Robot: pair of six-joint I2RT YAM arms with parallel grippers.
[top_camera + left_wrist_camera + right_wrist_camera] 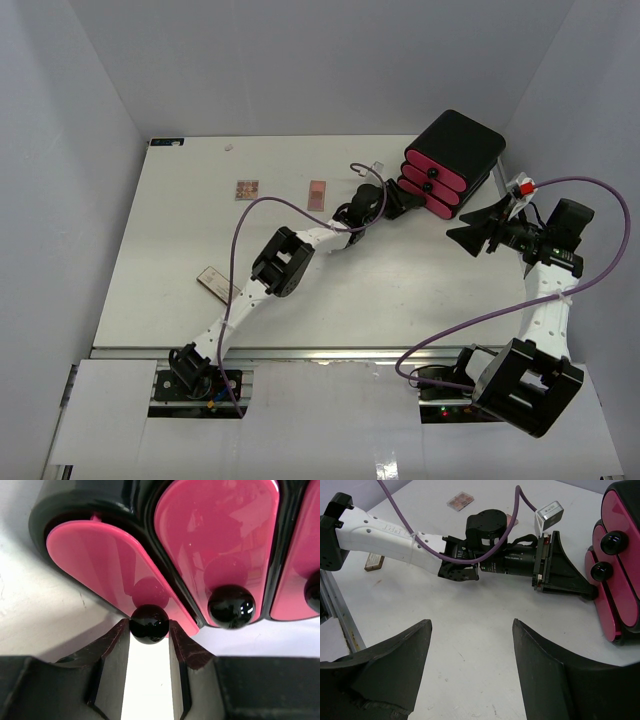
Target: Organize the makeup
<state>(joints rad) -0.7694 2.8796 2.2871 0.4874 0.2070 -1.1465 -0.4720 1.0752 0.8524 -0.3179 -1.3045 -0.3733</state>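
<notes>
1. At the far right corner of the table (400, 290) stands a black box (455, 140) with three pink drawers, each with a round black knob.
2. Reaching across the table, the left gripper (590, 592) meets the lowest drawer (100, 555). Its jaws are drawn narrow around that drawer's knob (149, 624), and both tips appear to press the knob's sides.
3. Just right of the box, the right gripper (470, 630) hangs above the table with its jaws spread wide and nothing between them. It points towards the left arm's wrist.
4. On the open table to the left, well apart from the box, lies the makeup:
   - a tan-pink eyeshadow palette (246, 189) towards the far edge;
   - a pinkish rectangular compact (317, 194) near it, to its right, just beside the left arm's wrist;
   - a brown rectangular case (214, 281) closer to the near edge, next to the left arm's white forearm.
5. None of these cosmetics is touched by either gripper.
</notes>
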